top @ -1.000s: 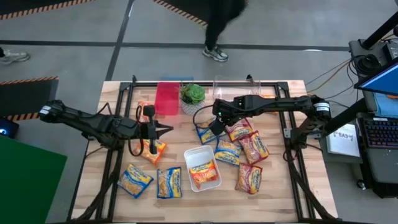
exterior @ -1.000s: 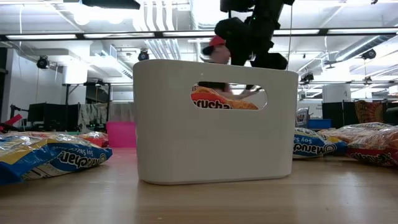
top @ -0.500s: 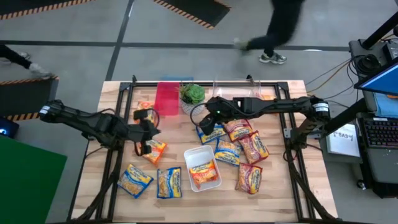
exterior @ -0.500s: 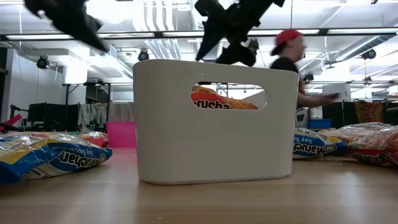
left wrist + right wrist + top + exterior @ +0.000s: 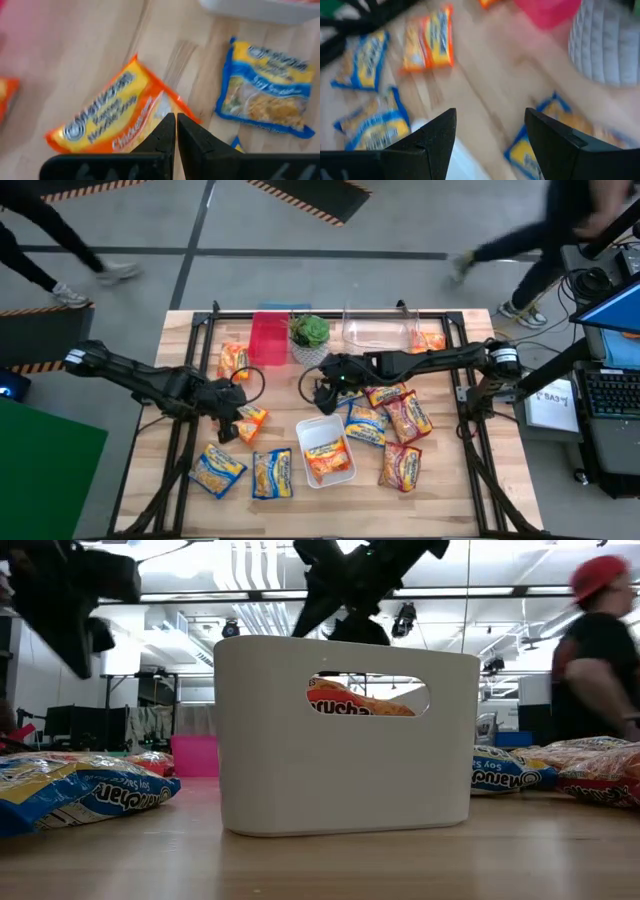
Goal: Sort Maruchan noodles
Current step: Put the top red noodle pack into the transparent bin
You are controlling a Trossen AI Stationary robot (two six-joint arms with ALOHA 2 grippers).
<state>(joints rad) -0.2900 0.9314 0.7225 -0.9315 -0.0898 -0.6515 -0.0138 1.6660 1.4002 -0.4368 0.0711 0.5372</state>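
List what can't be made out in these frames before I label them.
- White bin contents: low view shows one noodle packet only through the handle slot; the wall hides the rest.
- Packet under the right hand: high view, the arm covers most of it.
- Left hand: left wrist view shows fingers together above the orange packet; contact unclear.
- Person: low view, motion-blurred, cut by the edge.

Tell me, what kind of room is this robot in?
Probably a robotics lab or workshop. A wooden table stands on a grey floor with striped hazard tape, a computer desk with a keyboard sits beside it, and bare ducts hang overhead.
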